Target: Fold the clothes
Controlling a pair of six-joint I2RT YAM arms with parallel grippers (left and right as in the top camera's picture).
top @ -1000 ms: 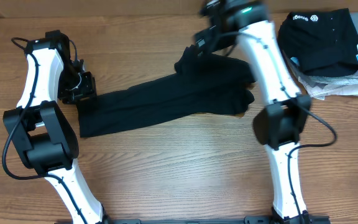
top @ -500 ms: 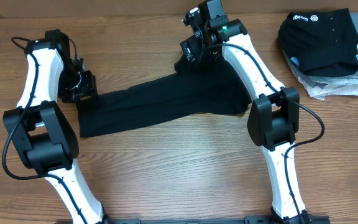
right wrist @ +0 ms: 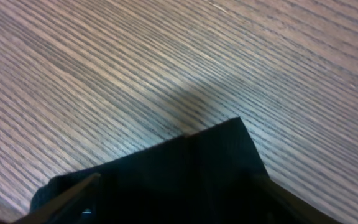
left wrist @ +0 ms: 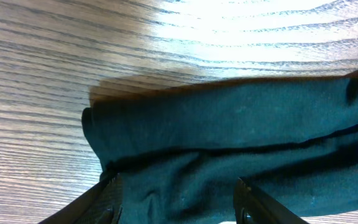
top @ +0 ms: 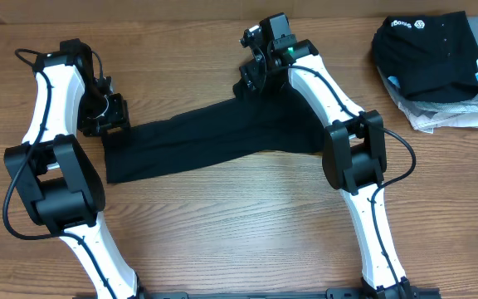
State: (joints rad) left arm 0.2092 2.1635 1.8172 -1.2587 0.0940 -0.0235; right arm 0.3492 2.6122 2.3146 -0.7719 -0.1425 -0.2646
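Note:
The black T-shirt (top: 206, 141) lies on the wooden table as a long folded strip, running from lower left to upper right. My left gripper (top: 113, 124) sits at the strip's left end. In the left wrist view its fingers (left wrist: 179, 205) are spread wide, with the shirt's fabric (left wrist: 229, 124) lying between them. My right gripper (top: 251, 83) is at the strip's far upper right corner. In the right wrist view its fingers (right wrist: 179, 202) are spread wide over a pointed corner of the shirt (right wrist: 191, 168). No neck label shows.
A stack of folded garments (top: 434, 58) sits at the back right: a black piece with white logo print on top, grey and white pieces (top: 442, 116) beneath. Bare wood table (top: 222, 224) lies in front of the shirt.
My right gripper has moved left and down onto the shirt's upper right corner. The bunched right end of the shirt lies as before. The left arm has not moved.

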